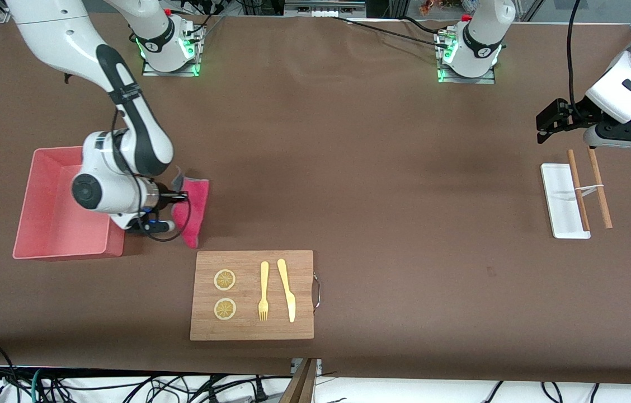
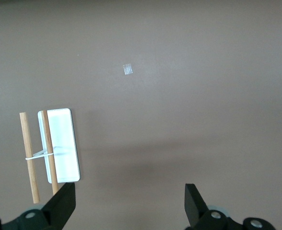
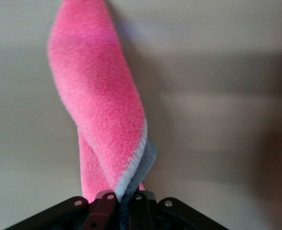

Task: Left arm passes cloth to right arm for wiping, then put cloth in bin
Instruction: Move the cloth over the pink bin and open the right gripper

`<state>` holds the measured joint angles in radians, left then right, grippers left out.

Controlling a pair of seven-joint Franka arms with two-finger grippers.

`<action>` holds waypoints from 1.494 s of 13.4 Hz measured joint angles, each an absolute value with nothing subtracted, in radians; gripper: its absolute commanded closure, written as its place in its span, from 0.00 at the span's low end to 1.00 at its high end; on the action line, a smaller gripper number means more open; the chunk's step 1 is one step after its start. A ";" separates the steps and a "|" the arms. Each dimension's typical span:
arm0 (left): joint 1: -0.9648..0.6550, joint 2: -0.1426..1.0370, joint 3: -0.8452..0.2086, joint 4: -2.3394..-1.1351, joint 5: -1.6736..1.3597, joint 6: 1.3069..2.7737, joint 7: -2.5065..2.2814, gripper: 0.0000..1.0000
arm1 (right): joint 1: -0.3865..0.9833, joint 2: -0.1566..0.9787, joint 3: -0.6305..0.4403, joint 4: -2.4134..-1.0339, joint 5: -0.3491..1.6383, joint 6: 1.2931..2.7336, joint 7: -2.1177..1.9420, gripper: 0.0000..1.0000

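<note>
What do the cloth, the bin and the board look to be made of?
Cloth: fleecy fabric, probably microfibre; fuzzy pink nap, grey reverse, hanging limp from the right gripper.
Bin: likely plastic; smooth, evenly salmon walls with rounded corners.
Board: wood or bamboo; visible grain, matte finish, with a metal handle.

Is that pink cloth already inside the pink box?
Not yet. The cloth hangs from the right gripper, shut on it, beside the bin, whose visible floor looks bare.

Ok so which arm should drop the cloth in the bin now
Right. The right gripper is shut on the cloth, beside the bin. The left gripper waits open high over bare table.
</note>
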<state>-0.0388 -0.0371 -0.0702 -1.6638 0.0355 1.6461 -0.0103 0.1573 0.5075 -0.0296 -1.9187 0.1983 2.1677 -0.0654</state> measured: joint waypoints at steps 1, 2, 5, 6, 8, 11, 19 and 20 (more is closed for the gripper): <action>-0.039 -0.037 -0.070 -1.664 0.036 1.647 -0.010 0.00 | 0.143 0.500 -0.043 -1.923 0.179 2.168 -0.104 1.00; -0.039 -0.037 -0.070 -1.664 0.036 1.647 -0.010 0.00 | 0.135 0.494 -0.057 -1.924 0.162 2.167 -0.137 1.00; -0.037 -0.035 -0.068 -1.664 0.036 1.647 -0.010 0.00 | 0.123 0.470 -0.090 -1.925 0.111 2.153 -0.200 1.00; -0.034 -0.033 -0.067 -1.664 0.036 1.647 -0.010 0.00 | 0.120 0.458 -0.095 -1.925 0.093 2.131 -0.207 1.00; -0.031 -0.027 -0.068 -1.664 0.036 1.648 -0.009 0.00 | 0.118 0.418 -0.100 -1.920 0.064 2.066 -0.212 1.00; -0.032 -0.023 -0.075 -1.664 0.036 1.650 -0.009 0.00 | 0.108 0.320 -0.102 -1.880 0.006 1.901 -0.216 1.00; -0.025 -0.018 -0.073 -1.662 0.011 1.685 -0.010 0.00 | 0.023 0.171 -0.188 -1.860 -0.068 1.791 -0.449 0.27; -0.016 -0.018 -0.070 -1.662 0.004 1.686 -0.010 0.00 | 0.021 0.175 -0.189 -1.865 -0.069 1.793 -0.449 0.00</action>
